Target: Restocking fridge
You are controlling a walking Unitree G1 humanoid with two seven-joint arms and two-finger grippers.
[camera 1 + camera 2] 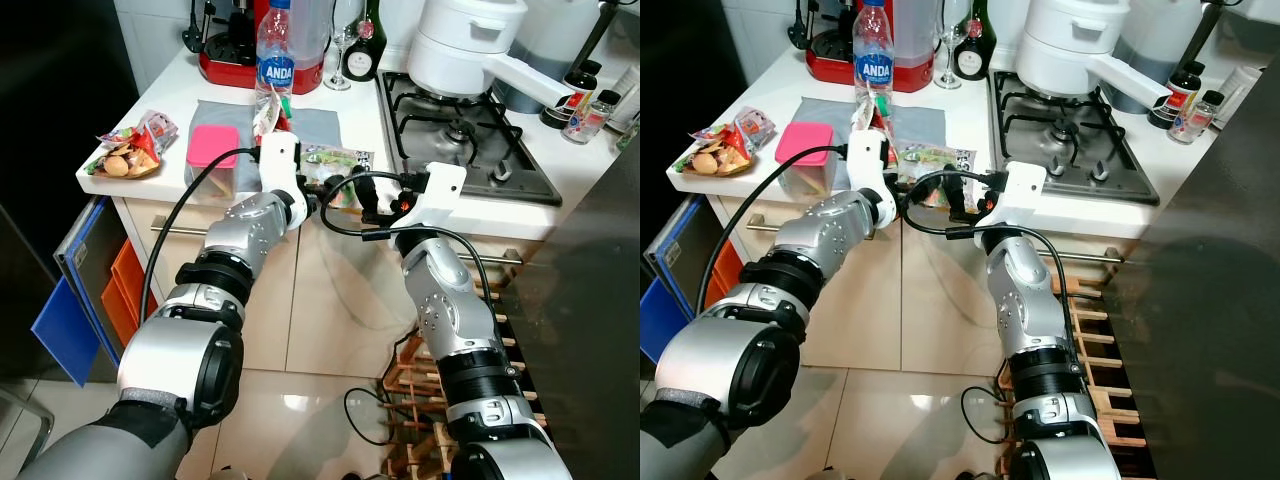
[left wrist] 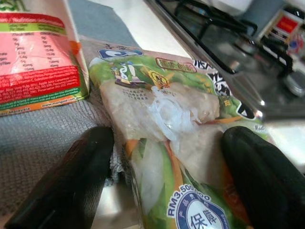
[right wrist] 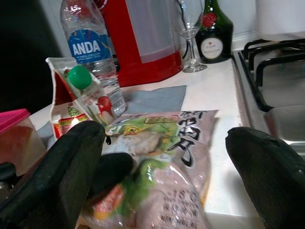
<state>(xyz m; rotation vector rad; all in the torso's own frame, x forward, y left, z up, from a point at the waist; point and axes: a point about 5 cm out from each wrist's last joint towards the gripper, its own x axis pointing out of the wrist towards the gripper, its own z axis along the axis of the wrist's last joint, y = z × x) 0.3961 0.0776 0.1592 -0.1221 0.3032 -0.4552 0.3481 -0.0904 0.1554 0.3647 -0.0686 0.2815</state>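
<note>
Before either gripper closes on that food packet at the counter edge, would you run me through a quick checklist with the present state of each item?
1. Left gripper open and straddling the noodle packet: ok, one black finger on each side.
2. Right gripper open at the same packet: ok.
3. Two grippers crowding one packet: not ok, the left finger tip sits close beside the right gripper's finger.
4. Juice carton clear of the fingers: ok, it stands upright just behind the packet.
5. Packet fully supported: cannot tell, its near end lies at the counter edge.
6. Water bottle upright: ok.
</note>
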